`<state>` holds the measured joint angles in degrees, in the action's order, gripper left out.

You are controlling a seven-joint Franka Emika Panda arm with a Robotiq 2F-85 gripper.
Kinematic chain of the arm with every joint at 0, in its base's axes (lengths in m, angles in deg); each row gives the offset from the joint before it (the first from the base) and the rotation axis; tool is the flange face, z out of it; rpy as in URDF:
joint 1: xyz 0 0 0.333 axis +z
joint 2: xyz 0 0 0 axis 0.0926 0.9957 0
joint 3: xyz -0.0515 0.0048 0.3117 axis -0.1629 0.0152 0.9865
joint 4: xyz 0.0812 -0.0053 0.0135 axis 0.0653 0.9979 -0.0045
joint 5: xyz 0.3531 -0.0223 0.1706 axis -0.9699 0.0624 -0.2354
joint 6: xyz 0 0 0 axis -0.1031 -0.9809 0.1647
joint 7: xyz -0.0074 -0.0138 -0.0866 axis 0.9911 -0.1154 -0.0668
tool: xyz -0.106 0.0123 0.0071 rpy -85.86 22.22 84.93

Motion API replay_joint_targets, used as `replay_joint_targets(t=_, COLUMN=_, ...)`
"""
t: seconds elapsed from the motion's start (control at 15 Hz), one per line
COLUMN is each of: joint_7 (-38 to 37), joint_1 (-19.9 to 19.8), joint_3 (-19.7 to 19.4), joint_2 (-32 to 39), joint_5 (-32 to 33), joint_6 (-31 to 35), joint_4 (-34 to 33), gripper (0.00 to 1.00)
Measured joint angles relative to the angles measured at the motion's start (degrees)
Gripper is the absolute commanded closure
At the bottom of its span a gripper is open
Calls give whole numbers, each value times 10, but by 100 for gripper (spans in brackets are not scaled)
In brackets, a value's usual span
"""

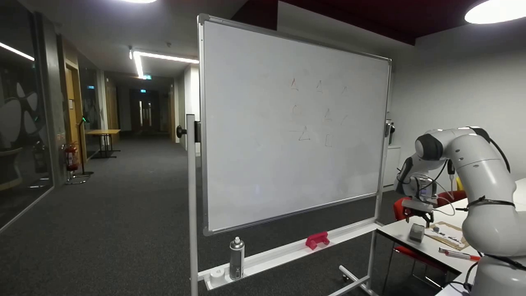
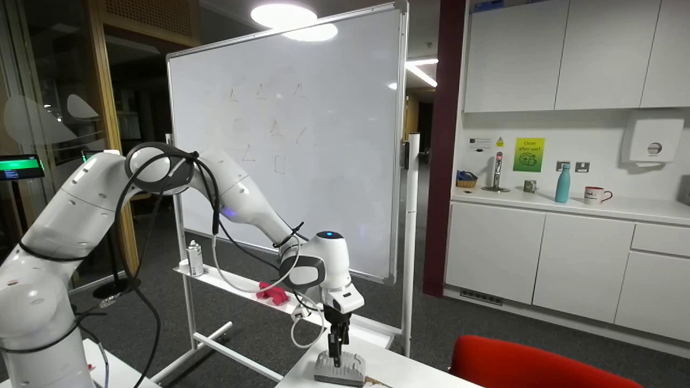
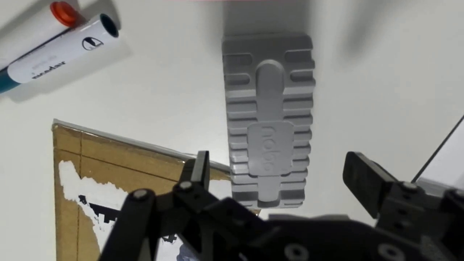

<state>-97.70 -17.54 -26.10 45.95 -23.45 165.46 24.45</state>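
A grey ribbed eraser marked "nobo" (image 3: 270,145) lies flat on the white table (image 3: 163,90). It also shows in both exterior views (image 1: 416,233) (image 2: 345,372). My gripper (image 3: 277,159) is open and empty, pointing down above the eraser. In the wrist view its fingers stand apart on either side of the eraser's lower part, with a wider gap on the right. The gripper shows in both exterior views (image 1: 417,222) (image 2: 337,354). A brown board with torn white paper (image 3: 69,199) lies to the left. Two white markers (image 3: 61,54), with teal and orange ends, lie at the upper left.
A large whiteboard (image 1: 267,172) with faint drawn shapes stands beside the table. Its ledge holds a spray can (image 1: 237,259), a white roll (image 1: 217,275) and a red object (image 1: 317,239). A red chair (image 2: 528,366) stands near the table. Cables hang along the arm.
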Motion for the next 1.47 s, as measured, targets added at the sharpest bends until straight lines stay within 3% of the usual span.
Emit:
replay_joint_targets(t=0.93, joint_7=3, joint_1=0, joint_3=1, joint_2=46, joint_5=22, joint_6=0, joint_4=-35, gripper=0)
replay_joint_targets(t=1.27, joint_7=15, joint_1=-15, joint_3=23, joint_2=51, joint_5=19, joint_6=-1, joint_4=-38, gripper=0)
replay_joint_targets(t=1.33, joint_7=17, joint_1=-20, joint_3=29, joint_2=51, joint_5=19, joint_6=-1, joint_4=-38, gripper=25)
replay_joint_targets(t=1.47, joint_7=23, joint_1=-29, joint_3=38, joint_2=51, joint_5=18, joint_6=-2, joint_4=-40, gripper=34)
